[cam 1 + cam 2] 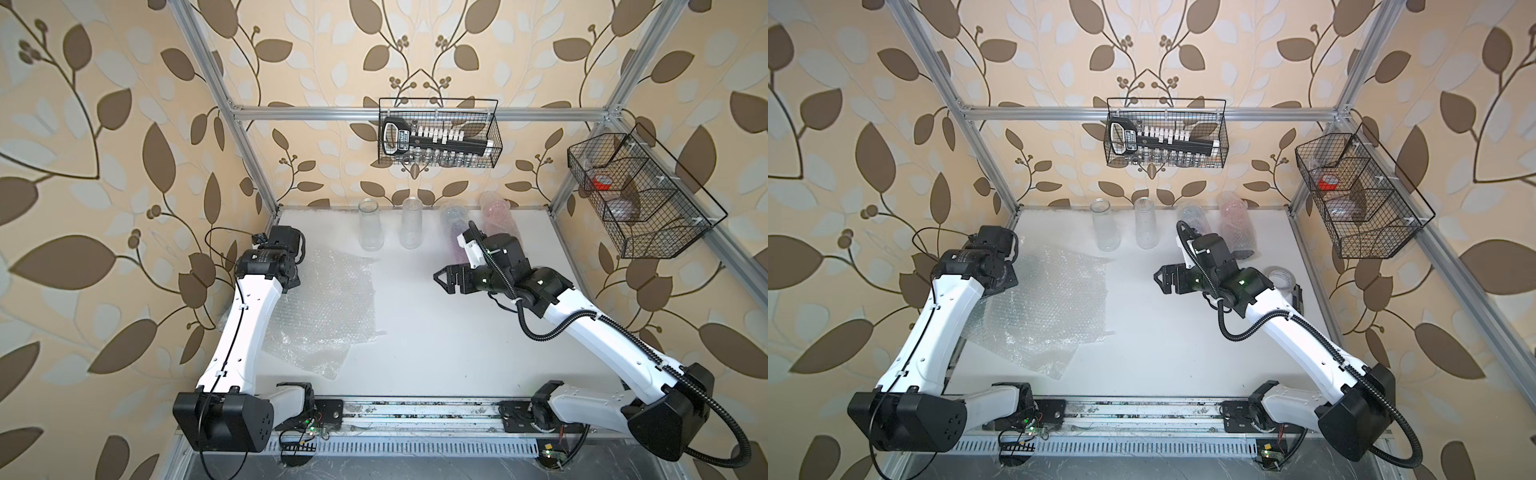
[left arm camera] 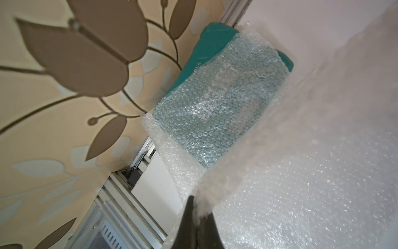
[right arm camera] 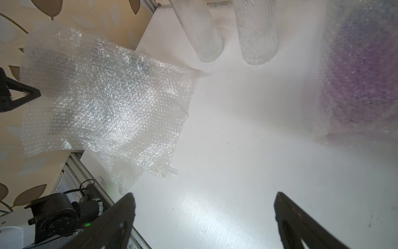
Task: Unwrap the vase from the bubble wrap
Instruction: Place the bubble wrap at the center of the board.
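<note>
Several clear, crinkly bubble wrap (image 1: 328, 303) sheets overlap; left fingers (image 2: 186, 228) pinch 1, right fingers (image 3: 112, 224) gape wide.

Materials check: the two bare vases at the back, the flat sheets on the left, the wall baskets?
Two clear cylindrical vases: likely glass, transparent, walls ribbed or textured in the right wrist view; clear plastic not excluded. Clear bubble wrap sheets: thin plastic film, glinting small bubbles, crinkled. Black wire-mesh wall baskets: probably coated metal wire, open grid.
</note>
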Robot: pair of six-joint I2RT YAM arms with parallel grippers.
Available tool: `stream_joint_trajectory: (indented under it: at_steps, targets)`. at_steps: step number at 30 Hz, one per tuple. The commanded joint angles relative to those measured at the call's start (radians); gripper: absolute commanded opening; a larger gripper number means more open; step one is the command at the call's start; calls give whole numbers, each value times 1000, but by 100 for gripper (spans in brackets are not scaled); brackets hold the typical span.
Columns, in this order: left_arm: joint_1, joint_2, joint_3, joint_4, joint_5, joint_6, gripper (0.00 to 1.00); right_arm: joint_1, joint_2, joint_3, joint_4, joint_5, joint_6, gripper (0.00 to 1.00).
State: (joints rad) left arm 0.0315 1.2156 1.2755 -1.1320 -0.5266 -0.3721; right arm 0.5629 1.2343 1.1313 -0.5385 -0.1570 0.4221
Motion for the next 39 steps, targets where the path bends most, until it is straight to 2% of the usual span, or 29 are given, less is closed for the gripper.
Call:
stream_joint_trajectory:
  at_steps: [1,6,10,12,14,16,18,20,22,25,28,31,33,39]
  targets:
    - [32,9,-20,68,-38,55,0,9,19,47,-27,20,-10,99]
    - [77,66,-46,140,-42,74,0,7,22,69,-45,44,-18,99]
    - [79,112,-54,174,-46,60,18,8,20,79,-65,65,-22,99]
    - [79,125,-65,209,-55,70,23,8,18,83,-70,71,-21,99]
    - [78,143,-70,231,-87,82,36,8,19,90,-79,80,-21,99]
    - [80,163,-63,233,-124,78,58,7,25,102,-95,97,-22,99]
    - [80,171,-49,230,-129,73,75,6,27,114,-111,120,-29,99]
    - [80,163,-38,225,-117,70,83,2,28,123,-127,145,-34,99]
    - [77,145,-31,224,-88,80,85,-19,33,129,-151,164,-30,99]
    - [63,108,-37,223,28,92,89,-110,65,143,-201,139,10,99]
    - [12,73,-64,239,232,118,99,-195,98,152,-200,98,9,99]
    - [-69,58,-86,248,450,98,99,-259,146,163,-173,65,4,99]
    - [-146,66,-94,254,592,52,99,-301,186,161,-152,37,5,99]
    - [-402,83,-162,403,809,-169,99,-346,286,156,-103,27,-7,99]
